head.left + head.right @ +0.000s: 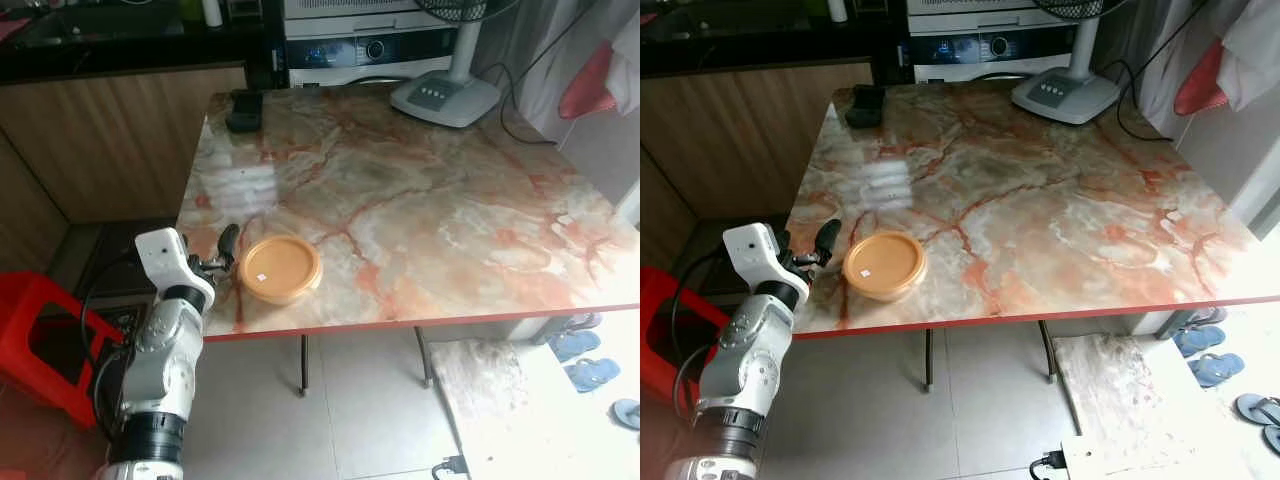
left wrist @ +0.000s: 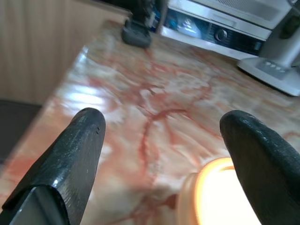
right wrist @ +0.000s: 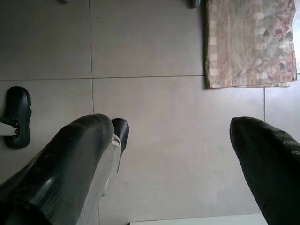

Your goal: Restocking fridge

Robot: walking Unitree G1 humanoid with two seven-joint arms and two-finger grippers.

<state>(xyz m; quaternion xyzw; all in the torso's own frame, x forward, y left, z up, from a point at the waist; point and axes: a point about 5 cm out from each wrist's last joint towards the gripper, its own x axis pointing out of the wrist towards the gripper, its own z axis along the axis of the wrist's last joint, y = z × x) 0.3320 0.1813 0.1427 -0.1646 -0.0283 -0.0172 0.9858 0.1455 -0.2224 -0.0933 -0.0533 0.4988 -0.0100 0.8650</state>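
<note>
So there's a round orange container with its lid on sitting on the marble table, down near the front edge at about 7 o'clock on the tabletop. It has a little white sticker on the lid, and with that lid on I can't see what's inside. The left gripper is right at the container's 9 o'clock, just beside it at the table's front-left corner, fingers spread apart with nothing between them. In the left wrist view the two black fingers frame the marble, and the container's rim glows just inside one of them, though it's blown out and blurry there, so I honestly can't say if that finger is touching it or just very near. Way back at 11 o'clock on the table there's a small dark object, looks like a black tray or holder maybe. At 1 o'clock sits the white base of a standing fan. A red plastic stool is on the floor off the table's left side. The right gripper hangs over the tiled floor, fingers wide apart, with a patterned floor mat past them. Blue slippers lie off to the right of the table.
</note>
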